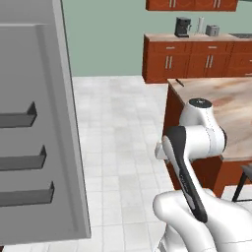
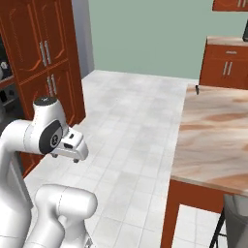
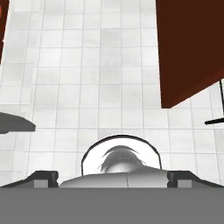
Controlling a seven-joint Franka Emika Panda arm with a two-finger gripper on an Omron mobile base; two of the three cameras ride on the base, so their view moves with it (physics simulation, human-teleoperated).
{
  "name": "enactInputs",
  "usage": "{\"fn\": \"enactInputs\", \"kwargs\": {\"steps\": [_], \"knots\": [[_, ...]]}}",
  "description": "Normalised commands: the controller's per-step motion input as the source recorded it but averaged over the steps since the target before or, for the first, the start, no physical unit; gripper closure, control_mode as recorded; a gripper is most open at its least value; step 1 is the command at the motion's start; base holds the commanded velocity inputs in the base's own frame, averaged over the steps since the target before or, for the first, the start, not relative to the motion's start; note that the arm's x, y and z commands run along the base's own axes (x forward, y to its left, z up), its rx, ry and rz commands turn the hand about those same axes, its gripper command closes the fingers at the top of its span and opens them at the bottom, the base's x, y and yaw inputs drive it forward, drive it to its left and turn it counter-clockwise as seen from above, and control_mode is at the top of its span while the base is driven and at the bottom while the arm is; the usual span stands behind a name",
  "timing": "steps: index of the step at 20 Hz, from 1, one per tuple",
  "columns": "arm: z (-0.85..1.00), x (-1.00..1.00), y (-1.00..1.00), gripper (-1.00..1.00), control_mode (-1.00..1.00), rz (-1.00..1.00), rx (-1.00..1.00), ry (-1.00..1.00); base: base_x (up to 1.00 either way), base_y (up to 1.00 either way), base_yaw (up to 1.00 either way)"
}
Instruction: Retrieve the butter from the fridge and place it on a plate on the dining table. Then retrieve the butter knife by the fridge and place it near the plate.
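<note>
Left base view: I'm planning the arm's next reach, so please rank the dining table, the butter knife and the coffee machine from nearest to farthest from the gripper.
1. Dining table: its near end stands just right of the open gripper.
2. Butter knife: on the table's far corner.
3. Coffee machine: on the back counter against the wall.

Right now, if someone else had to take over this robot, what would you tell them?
Gripper: open, holding nothing, folded low over the floor tiles.
Fridge: its door stands open on the left.
Dining table: on the right; the small dark sliver at its far corner is probably the butter knife.
Done: the door is open, nothing more.
Left: fetch the butter, set it on the plate, then lay the knife beside it.
</note>
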Motion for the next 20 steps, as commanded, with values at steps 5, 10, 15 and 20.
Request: {"fn": "enactInputs", "kwargs": {"steps": [5, 10, 15, 20], "knots": [[0.00, 0.00, 0.00, -1.00, 1.00, 0.00, 0.00, 0.00, 0.46, -0.11, -0.28], [0.00, 0.00, 0.00, -1.00, 1.00, 0.00, 0.00, 0.00, 0.37, 0.10, -0.22], [0.00, 0.00, 0.00, -1.00, 1.00, 0.00, 0.00, 0.00, 0.50, 0.03, -0.03], [0.00, 0.00, 0.00, -1.00, 1.00, 0.00, 0.00, 0.00, 0.48, -0.16, 0.01]]}}
